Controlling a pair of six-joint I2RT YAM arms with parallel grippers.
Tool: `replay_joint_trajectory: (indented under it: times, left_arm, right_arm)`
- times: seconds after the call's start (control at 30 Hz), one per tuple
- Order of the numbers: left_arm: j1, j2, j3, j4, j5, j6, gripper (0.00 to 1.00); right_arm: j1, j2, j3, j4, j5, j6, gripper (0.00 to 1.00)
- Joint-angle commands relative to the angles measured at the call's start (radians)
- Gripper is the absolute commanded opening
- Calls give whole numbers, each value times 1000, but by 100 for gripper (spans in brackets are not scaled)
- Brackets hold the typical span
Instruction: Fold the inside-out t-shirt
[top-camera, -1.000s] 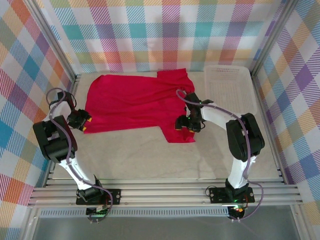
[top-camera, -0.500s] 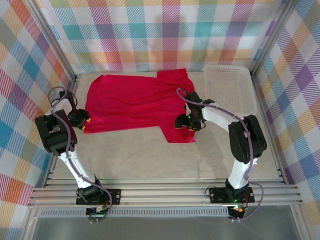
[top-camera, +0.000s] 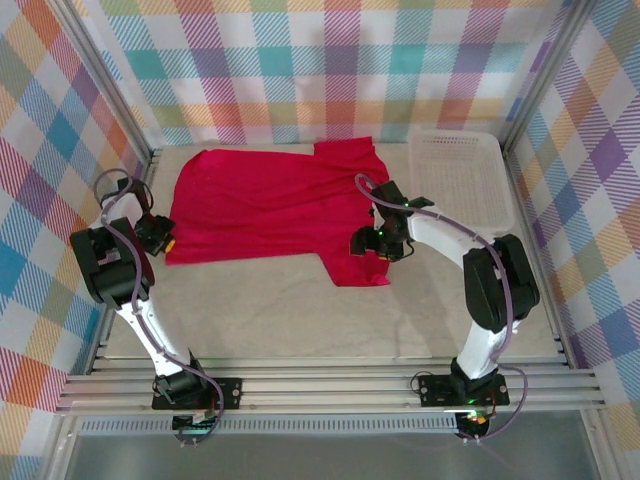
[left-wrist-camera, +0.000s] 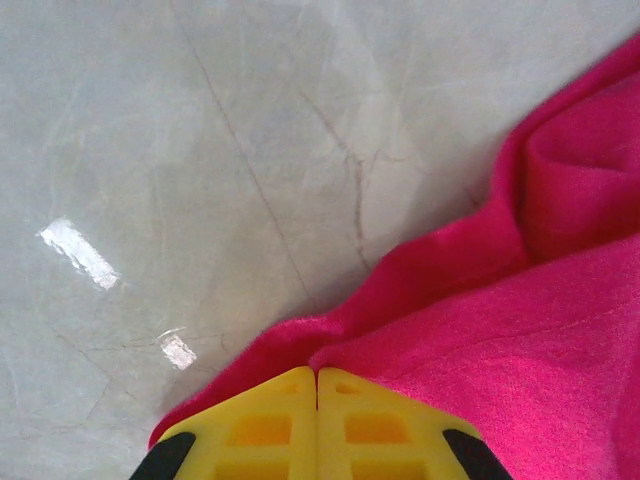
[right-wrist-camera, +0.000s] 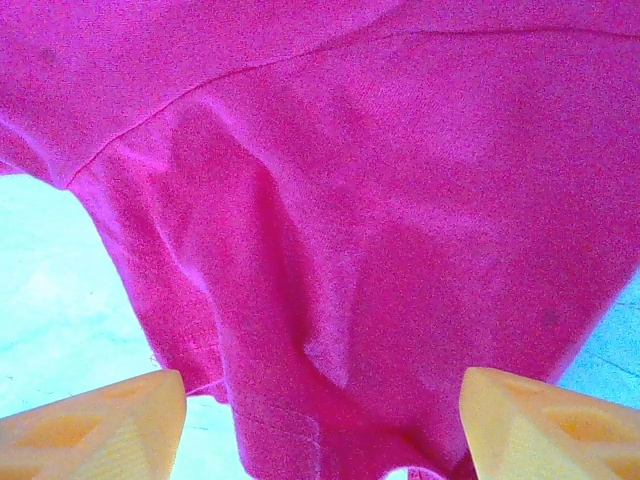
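Top external view: your left gripper (top-camera: 163, 240) has just snapped shut at the shirt's (top-camera: 270, 205) near-left corner. On the left wrist view the yellow jaws are together with the hem puckering into the tips, so it looks like a pinch, and that corner seems ready to lift for the first fold. Your right gripper (top-camera: 372, 243) hovers over the near-right sleeve, jaws wide apart, gripping nothing. The shirt lies spread across the far half of the table (top-camera: 300, 310). Far right, the basket (top-camera: 455, 134) has nothing in it.
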Motion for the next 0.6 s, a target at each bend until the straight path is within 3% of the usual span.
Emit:
replay_joint_trajectory:
  times: [0.0,0.3,0.57]
  left_arm:
    - [-3,-57,39,-52,-27,9,0]
    - [-61,-217,39,-93,-45,5,0]
    - [-92,-383,-39,-116,-68,24,0]
  right_arm:
    - [-1,-43,-14,-21,-5,-12,70]
    - [-1,-36,-32,-58,18,8,70]
    - [1,-62,-157,-30,-29,49,65]
